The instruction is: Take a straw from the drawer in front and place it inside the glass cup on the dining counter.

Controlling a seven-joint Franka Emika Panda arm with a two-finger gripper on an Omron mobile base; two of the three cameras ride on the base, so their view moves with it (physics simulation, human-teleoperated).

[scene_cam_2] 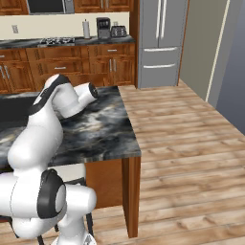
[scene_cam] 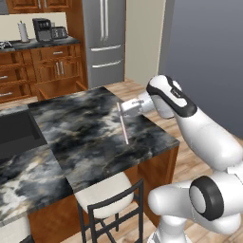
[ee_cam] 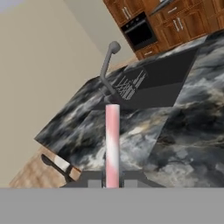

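Gripper [scene_cam: 122, 109] clenched on thin pale pink-white straw [scene_cam: 123, 124], which hangs below it over black-and-grey marble dining counter [scene_cam: 90, 137].

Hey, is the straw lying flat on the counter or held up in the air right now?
Held up. The shut end effector clamps the straw near one end, and it hangs down over the dining counter.

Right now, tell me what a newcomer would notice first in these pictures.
The white arm reaches over the black marble counter, its tool shut on a thin pink straw that hangs above the slab. In the hand view the straw points toward a dark sink with a curved grey tap.
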